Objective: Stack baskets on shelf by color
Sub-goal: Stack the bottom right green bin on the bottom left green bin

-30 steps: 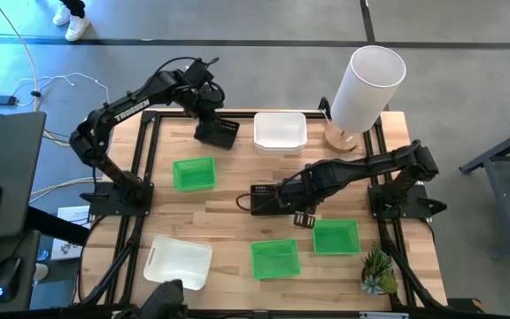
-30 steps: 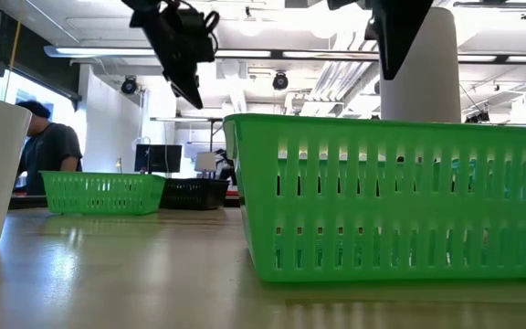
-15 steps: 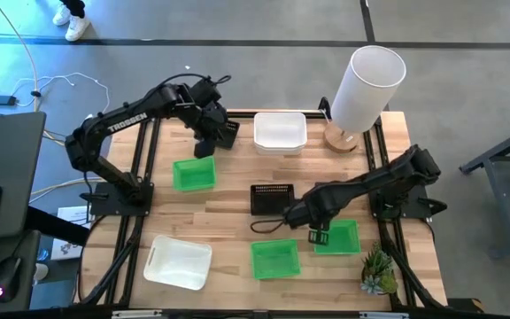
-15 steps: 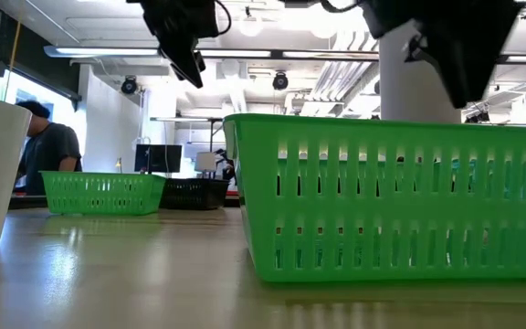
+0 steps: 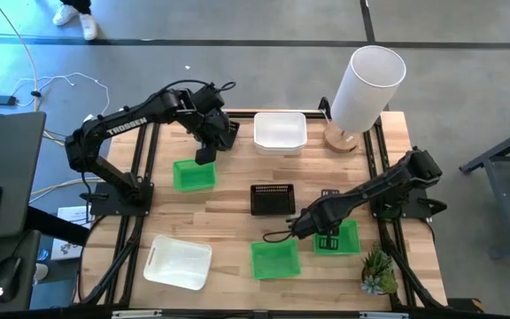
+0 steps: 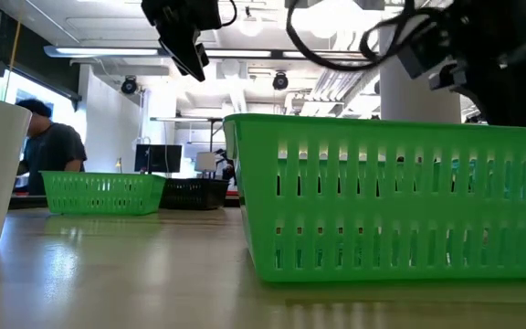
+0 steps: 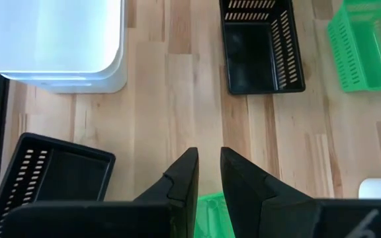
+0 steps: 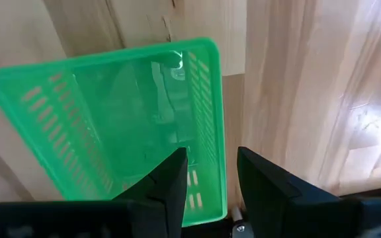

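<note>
My left gripper [image 5: 204, 156] hangs over the far edge of a green basket [image 5: 193, 174], open by a narrow gap [image 7: 208, 173]. A black slotted basket [image 5: 223, 133] stands on the table just behind it, beside stacked white baskets [image 5: 280, 131]. Another black basket [image 5: 272, 198] sits mid-table. My right gripper [image 5: 327, 239] is open above the near-right green basket [image 5: 338, 236]; its fingers stand on either side of one side wall [image 8: 218, 139] without touching. A third green basket [image 5: 275, 259] and a white basket [image 5: 178, 262] lie near the front edge.
A tall white cylinder [image 5: 367, 87] on a wooden base stands at the far right corner. A small plant [image 5: 378, 273] sits at the near right corner. A person [image 6: 48, 151] is in the room behind the table. Bare wood lies between the baskets.
My left gripper has drawn away from the black basket at the far edge and moved toward the near edge, over the green basket. My right gripper has left the mid-table black basket and travelled toward the near right, down over the green basket there. Both black baskets stayed put.
</note>
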`<state>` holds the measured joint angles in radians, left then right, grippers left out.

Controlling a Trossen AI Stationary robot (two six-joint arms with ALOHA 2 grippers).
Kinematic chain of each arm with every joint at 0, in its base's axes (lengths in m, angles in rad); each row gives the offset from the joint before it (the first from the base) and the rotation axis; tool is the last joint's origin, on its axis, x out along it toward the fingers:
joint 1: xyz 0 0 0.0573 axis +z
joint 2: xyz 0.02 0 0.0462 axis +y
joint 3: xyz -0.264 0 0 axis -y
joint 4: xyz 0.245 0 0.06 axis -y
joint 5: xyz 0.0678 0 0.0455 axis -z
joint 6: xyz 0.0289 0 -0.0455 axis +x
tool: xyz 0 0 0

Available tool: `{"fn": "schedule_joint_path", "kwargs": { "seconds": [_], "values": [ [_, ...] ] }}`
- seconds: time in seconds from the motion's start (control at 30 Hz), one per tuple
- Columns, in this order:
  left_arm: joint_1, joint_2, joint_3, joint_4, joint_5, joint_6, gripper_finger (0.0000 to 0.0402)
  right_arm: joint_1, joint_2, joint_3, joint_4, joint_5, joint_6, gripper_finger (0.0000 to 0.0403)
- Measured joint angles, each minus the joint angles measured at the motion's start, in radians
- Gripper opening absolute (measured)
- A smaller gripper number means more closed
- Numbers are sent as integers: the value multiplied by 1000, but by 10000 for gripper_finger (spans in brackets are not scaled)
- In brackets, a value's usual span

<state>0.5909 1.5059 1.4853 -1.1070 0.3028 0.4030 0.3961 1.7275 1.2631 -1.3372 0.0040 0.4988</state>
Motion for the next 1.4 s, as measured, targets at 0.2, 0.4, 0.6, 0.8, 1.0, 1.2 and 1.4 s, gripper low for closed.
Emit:
{"fn": "schedule_joint_path", "kwargs": {
  "seconds": [0.2, 0.4, 0.6, 0.8, 1.0, 1.2, 1.4],
  "values": [
    [-3, 0, 0, 2, 0, -10, 51, 4, 0, -95, 41, 35, 37, 118],
    [-11, 0, 0, 2, -1, -69, 51, 4, 0, -183, 116, 40, 80, 118],
    [-43, 0, -62, 6, 0, -109, 51, 4, 0, -239, 181, 30, 138, 107],
    [-97, 2, -145, 47, -2, -150, 51, 4, 0, -254, 188, -3, 148, 34],
    [-156, 2, -166, 59, -59, -182, 51, 4, -2, -251, 184, -8, 148, 11],
    [-196, -23, -166, 57, -133, -193, 51, 4, -8, -197, 116, 9, 154, 3],
    [-221, -90, -166, 54, -138, -225, 51, 4, -58, -148, 84, 64, 181, 0]
  ]
}}
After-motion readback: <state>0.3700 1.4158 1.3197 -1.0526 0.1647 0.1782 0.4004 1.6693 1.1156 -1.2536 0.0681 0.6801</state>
